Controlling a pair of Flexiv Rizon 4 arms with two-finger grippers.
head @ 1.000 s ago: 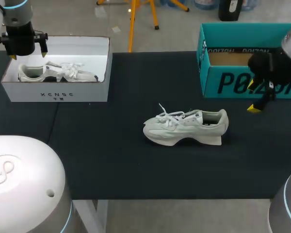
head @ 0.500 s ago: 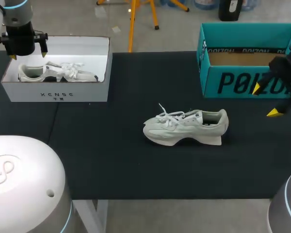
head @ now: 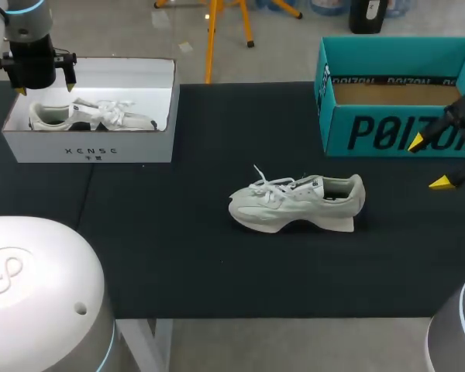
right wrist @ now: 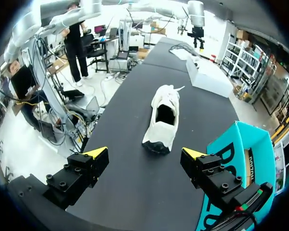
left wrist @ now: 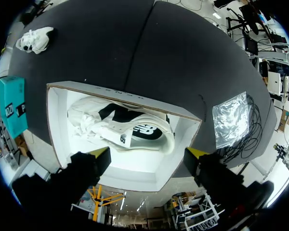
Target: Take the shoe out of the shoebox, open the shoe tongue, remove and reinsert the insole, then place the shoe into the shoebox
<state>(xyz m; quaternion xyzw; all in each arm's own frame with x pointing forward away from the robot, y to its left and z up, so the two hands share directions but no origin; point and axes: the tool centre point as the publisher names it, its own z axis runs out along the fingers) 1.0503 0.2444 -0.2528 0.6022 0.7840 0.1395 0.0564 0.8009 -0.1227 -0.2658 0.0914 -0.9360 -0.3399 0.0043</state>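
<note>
A pale grey shoe (head: 298,202) lies on its sole in the middle of the black table, toe to the left, laces loose; it shows ahead of my right gripper (right wrist: 144,155) as the shoe (right wrist: 163,118). My right gripper (head: 435,163) hangs open and empty at the right edge, in front of the teal shoebox (head: 387,97). My left gripper (head: 44,80) stands open above the heel end of the white shoebox (head: 93,116), which holds a second white shoe (left wrist: 125,132). The left gripper (left wrist: 147,158) holds nothing.
The teal box (right wrist: 238,168) is open at the top, with a brown inside. A clear plastic bag (left wrist: 232,119) lies on the table beside the white box (left wrist: 115,134). Bare black table (head: 178,256) surrounds the pale shoe.
My right gripper has drawn away from the shoe to the right, toward the table's edge. The left arm, the shoes and the boxes have stayed put.
</note>
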